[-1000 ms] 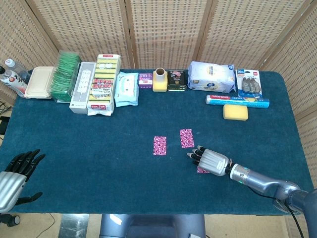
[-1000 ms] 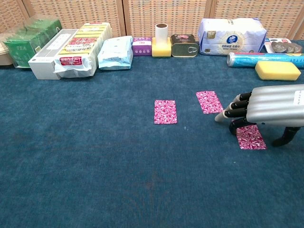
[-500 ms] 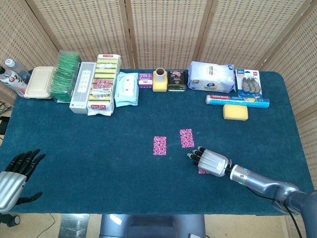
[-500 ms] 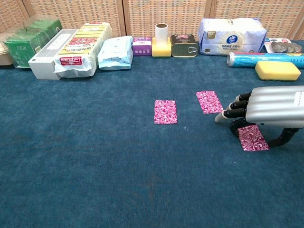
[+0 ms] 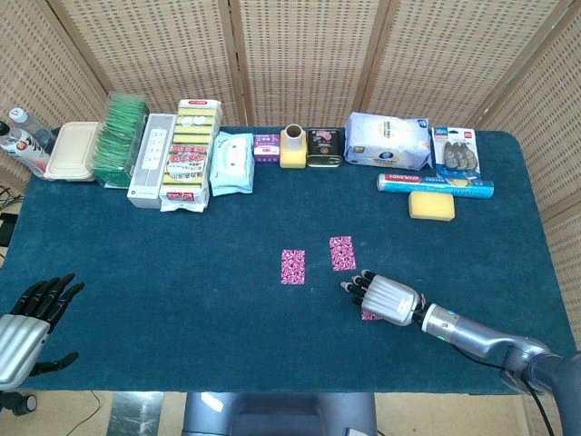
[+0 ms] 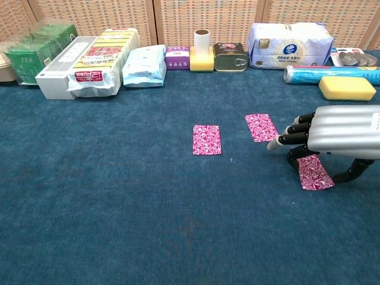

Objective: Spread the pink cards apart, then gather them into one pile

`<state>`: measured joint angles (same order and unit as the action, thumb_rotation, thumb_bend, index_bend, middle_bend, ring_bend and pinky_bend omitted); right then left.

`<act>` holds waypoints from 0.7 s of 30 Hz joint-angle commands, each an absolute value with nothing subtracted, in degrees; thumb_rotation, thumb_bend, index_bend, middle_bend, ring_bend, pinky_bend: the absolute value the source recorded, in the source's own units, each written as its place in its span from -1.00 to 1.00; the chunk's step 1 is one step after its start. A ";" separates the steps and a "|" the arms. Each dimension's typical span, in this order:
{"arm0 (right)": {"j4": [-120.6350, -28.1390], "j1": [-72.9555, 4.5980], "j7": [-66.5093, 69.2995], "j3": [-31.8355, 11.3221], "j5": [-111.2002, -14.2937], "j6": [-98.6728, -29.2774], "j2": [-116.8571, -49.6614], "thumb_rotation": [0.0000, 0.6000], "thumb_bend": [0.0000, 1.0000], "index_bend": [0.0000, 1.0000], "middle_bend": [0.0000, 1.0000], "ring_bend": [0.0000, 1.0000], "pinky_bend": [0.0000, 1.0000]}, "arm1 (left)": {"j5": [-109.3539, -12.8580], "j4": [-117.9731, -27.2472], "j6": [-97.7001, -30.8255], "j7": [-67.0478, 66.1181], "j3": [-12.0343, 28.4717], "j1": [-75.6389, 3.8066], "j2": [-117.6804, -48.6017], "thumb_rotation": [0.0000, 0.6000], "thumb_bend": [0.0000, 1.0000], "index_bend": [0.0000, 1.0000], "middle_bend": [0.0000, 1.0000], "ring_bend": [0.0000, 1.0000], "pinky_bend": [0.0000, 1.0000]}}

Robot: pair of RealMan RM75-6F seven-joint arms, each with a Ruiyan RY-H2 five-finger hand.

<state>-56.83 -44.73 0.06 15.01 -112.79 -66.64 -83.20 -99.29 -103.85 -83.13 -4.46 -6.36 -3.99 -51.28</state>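
Note:
Three pink patterned cards lie apart on the blue cloth. One card (image 5: 292, 266) (image 6: 206, 139) is at the centre, and a second card (image 5: 342, 252) (image 6: 260, 127) sits just right of it. The third card (image 5: 369, 315) (image 6: 314, 173) lies tilted under my right hand (image 5: 386, 296) (image 6: 338, 139). That hand stretches flat over it with fingers extended leftward; a lower fingertip (image 6: 291, 159) touches the card's far edge and the thumb curls beside it. My left hand (image 5: 27, 322) hangs off the front left corner, fingers spread and holding nothing.
Along the back edge stand boxes and packets (image 5: 177, 154), a yellow roll holder (image 5: 292, 147), a tin (image 5: 323, 148), a tissue pack (image 5: 388, 142), a foil roll (image 5: 436, 184) and a yellow sponge (image 5: 430, 205). Blue cloth (image 5: 182, 263) covers the table.
The card under my right hand has slid a little toward the front edge and turned slightly. The right hand barely shifted; the left hand and the other two cards stayed put.

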 commanded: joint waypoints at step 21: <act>-66.03 -47.28 -5.65 8.93 -108.41 -62.99 -78.80 1.00 -0.51 -0.20 -0.66 -0.53 -0.46 | -100.36 -103.34 -84.36 -3.14 -6.61 -3.64 -50.87 1.00 -0.84 -1.00 -1.00 -1.00 -0.88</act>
